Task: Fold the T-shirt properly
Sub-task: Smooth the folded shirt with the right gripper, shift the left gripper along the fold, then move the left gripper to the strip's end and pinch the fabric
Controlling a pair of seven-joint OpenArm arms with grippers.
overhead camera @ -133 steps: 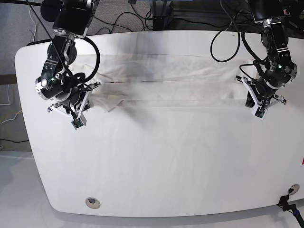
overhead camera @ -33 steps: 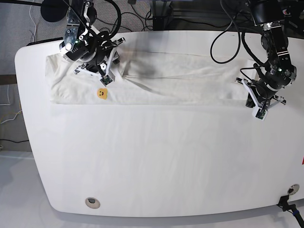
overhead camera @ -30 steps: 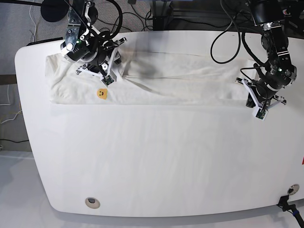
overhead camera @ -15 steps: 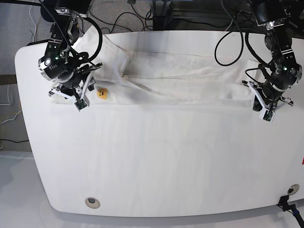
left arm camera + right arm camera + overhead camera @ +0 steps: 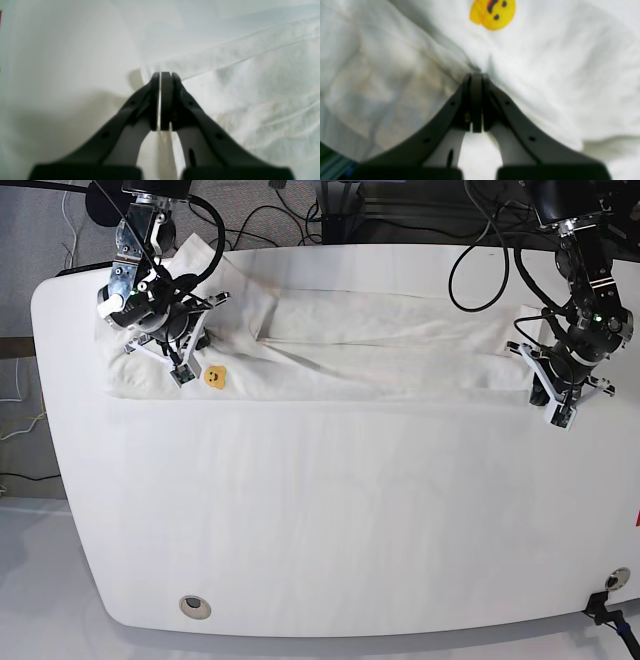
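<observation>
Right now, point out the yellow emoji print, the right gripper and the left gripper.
yellow emoji print [image 5: 214, 377], base view, centre of the print.
right gripper [image 5: 476, 76], right wrist view, between closed fingertips.
left gripper [image 5: 162, 75], left wrist view, between closed fingertips.

T-shirt [image 5: 380, 350] print mostly hidden

1 T-shirt [image 5: 380, 350], 2 claws [image 5: 183, 372] [image 5: 560, 417], prob. 1 table [image 5: 330, 520]

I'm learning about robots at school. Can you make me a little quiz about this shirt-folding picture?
1. True or false: the right gripper is wide open.
2. What colour is the little face printed on the T-shirt?
3. The left gripper sits at: A) the shirt's edge, B) the table's near edge, C) off the table.

Key: 1 false, it is shut. 2 yellow. 3 A.
</observation>
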